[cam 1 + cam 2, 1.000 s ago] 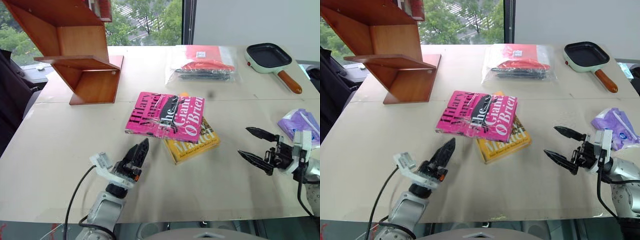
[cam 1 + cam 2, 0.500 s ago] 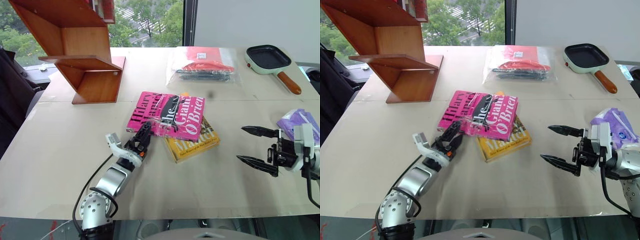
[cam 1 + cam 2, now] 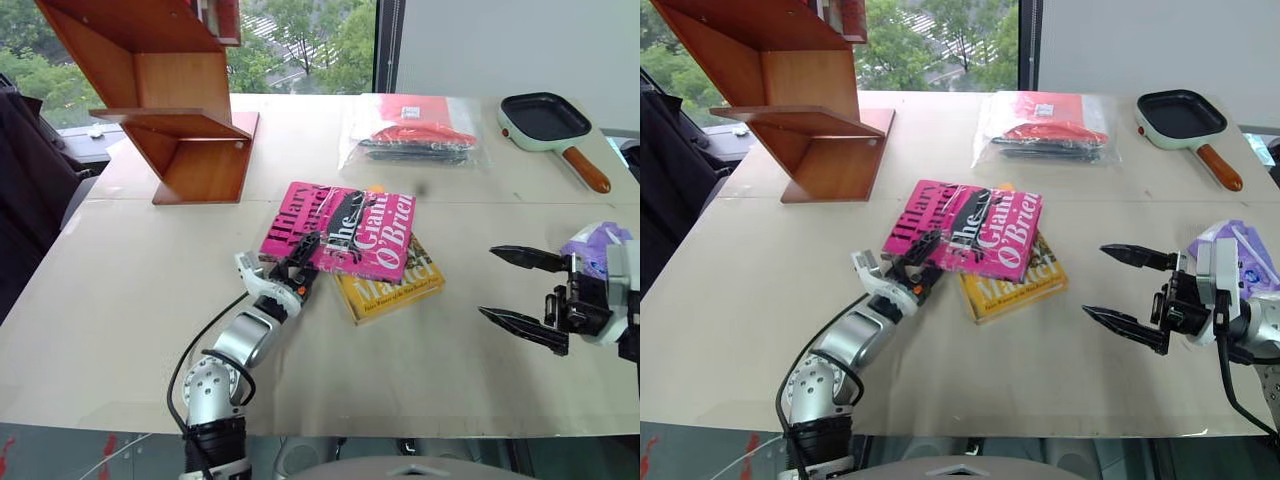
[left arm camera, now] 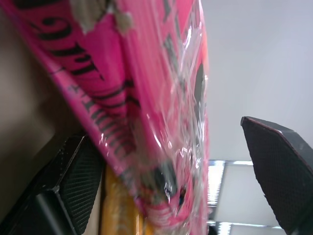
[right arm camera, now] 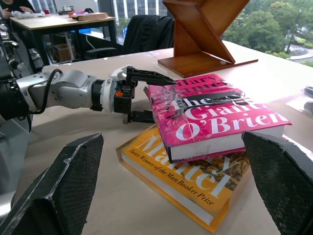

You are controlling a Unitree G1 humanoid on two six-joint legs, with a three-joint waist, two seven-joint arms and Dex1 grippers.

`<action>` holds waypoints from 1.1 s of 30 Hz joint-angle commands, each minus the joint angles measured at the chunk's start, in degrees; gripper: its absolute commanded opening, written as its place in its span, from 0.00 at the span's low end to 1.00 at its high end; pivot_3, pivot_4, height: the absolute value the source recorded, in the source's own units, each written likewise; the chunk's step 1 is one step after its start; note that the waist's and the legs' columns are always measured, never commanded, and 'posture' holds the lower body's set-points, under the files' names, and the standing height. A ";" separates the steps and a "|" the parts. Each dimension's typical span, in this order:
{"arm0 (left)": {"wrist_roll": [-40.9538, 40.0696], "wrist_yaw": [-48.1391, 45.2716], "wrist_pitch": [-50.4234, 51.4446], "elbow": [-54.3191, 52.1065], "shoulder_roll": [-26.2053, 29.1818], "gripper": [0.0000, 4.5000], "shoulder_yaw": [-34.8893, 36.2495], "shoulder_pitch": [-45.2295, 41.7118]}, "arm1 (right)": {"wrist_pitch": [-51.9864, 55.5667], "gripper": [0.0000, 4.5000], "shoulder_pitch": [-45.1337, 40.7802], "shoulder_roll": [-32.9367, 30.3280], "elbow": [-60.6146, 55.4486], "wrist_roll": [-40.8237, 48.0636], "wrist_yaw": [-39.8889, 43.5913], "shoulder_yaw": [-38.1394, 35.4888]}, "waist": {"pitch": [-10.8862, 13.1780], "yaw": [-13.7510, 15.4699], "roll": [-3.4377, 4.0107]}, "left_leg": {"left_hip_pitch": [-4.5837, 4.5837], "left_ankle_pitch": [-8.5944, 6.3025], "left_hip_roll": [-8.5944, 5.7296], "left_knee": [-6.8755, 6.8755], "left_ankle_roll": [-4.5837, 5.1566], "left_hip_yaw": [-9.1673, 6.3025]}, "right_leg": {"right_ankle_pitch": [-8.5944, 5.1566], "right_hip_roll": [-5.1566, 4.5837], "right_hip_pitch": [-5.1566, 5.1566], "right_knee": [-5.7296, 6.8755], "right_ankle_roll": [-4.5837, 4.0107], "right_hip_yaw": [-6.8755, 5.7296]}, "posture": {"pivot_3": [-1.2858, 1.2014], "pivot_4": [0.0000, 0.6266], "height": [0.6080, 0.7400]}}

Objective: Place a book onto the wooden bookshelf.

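Observation:
The pink book (image 3: 345,228), wrapped in clear film, lies flat on a yellow book (image 3: 395,285) in the middle of the table. My left gripper (image 3: 303,262) is open and level at the pink book's near-left corner. One finger (image 5: 146,76) is over the cover and the other finger (image 5: 139,116) is under the edge, and the book (image 4: 146,98) sits between them. My right gripper (image 3: 490,283) hovers open and empty to the right of the books. The wooden bookshelf (image 3: 190,140) stands at the table's far left.
A clear bag of red and black items (image 3: 415,135) lies at the far middle. A green pan with a wooden handle (image 3: 548,118) is at the far right. A purple packet (image 3: 595,245) lies by my right gripper. A dark chair (image 3: 25,200) stands off the table's left edge.
My left gripper has moved forward to the pink book and rolled, so its fingers now straddle the book's corner. My right gripper has lifted a little and stayed open.

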 commanded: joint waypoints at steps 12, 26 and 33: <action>-1.90 -5.12 -5.00 -10.46 -2.39 0.04 4.02 -7.35 | -0.07 1.00 -3.44 -0.14 -1.05 0.05 -1.37 0.05 | 0.30 -0.58 -0.51 | 0.38 0.01 0.09 0.01 -0.01 0.01 | -0.11 0.04 0.35 0.01 -0.18 0.01 | 0.52 0.24 1.00; 52.78 -22.89 -13.33 -26.88 40.31 0.04 -8.01 -26.52 | -0.98 1.00 -24.34 5.18 15.32 -0.12 2.58 5.54 | 0.64 -1.49 -0.75 | 0.22 0.05 0.04 -0.45 -0.09 0.31 | 0.00 0.15 -0.13 -0.06 -0.01 0.10 | 0.52 0.24 1.00; 95.54 -23.53 -28.13 -27.13 59.97 0.04 -12.42 -31.73 | -1.65 1.00 -31.22 8.26 20.98 -1.48 4.81 8.53 | 0.81 -2.56 -0.79 | -0.15 0.05 0.03 -0.49 -0.10 0.29 | 0.01 0.08 -0.41 -0.31 0.02 0.03 | 0.52 0.24 1.00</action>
